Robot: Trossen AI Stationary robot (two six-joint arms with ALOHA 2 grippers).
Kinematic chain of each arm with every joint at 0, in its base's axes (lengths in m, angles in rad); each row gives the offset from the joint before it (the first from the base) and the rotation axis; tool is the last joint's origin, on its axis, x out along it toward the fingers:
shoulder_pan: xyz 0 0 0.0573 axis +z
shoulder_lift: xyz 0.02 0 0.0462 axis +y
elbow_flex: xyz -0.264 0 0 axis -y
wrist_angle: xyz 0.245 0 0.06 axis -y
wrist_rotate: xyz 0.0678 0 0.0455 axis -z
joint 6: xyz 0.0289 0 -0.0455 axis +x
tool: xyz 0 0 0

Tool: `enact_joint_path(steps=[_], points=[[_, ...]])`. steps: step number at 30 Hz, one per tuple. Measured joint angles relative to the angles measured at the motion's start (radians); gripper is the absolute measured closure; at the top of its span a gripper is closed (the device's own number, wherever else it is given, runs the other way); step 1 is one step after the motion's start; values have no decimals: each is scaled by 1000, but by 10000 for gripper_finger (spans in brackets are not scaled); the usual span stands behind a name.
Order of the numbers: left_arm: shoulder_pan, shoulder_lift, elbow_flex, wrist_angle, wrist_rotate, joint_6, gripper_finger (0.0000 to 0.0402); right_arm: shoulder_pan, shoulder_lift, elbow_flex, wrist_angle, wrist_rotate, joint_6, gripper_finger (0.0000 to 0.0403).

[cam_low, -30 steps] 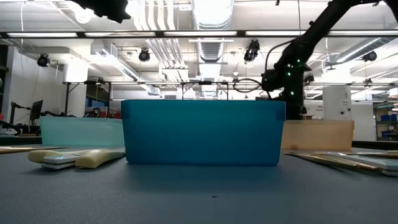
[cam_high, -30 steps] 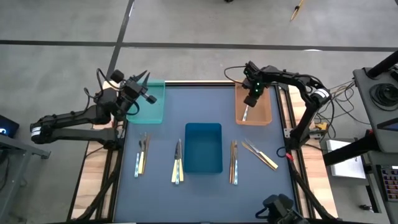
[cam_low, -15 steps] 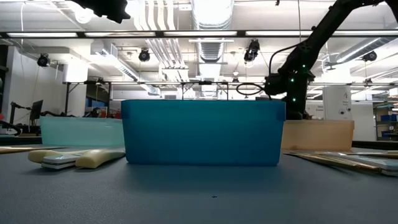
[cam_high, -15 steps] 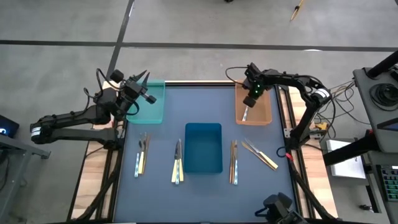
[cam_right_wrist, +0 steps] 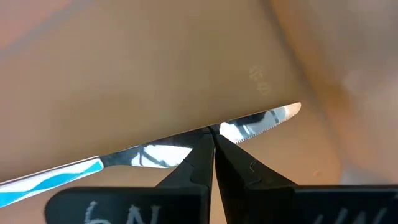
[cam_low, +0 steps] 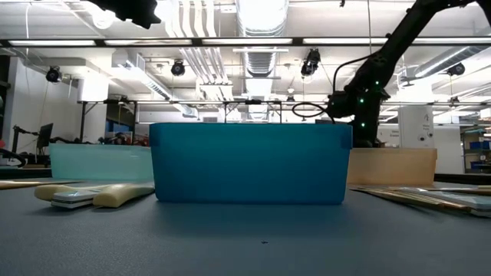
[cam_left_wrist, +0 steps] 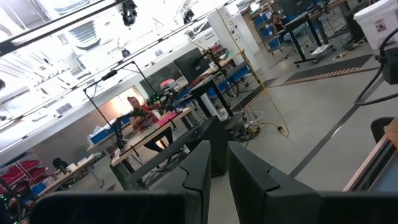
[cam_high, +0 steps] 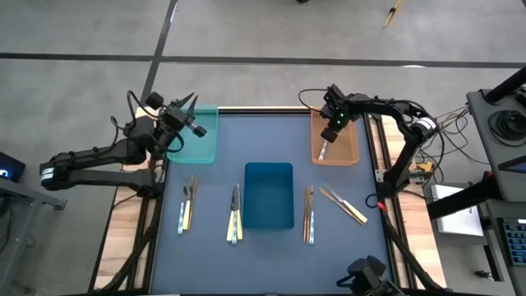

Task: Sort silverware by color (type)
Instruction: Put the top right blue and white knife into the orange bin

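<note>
knife (cam_right_wrist: 186,146): serrated shiny blade, blue-white handle, in smooth orange tray (cam_high: 349,146)
right claw (cam_right_wrist: 213,138): pressed together on blade, at 1 o'clock

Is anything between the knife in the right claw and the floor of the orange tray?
Nothing visible. The right claw is shut on the knife by its blade, over the orange tray, whose floor beneath looks bare in the wrist view.
</note>
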Motion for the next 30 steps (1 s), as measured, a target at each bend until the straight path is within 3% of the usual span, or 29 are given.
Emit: enact_joint_path(steps=[11,20,24,30], points=[[0,0,0,0,0,0,365,23,-1,-4,144,-10,24,394],[0,0,0,0,0,0,365,52,-74,-4,119,17,57,394],[0,0,0,0,0,0,365,50,-122,-4,66,27,241,394],[0,0,0,0,0,0,365,57,-154,-4,-63,22,808,394]])
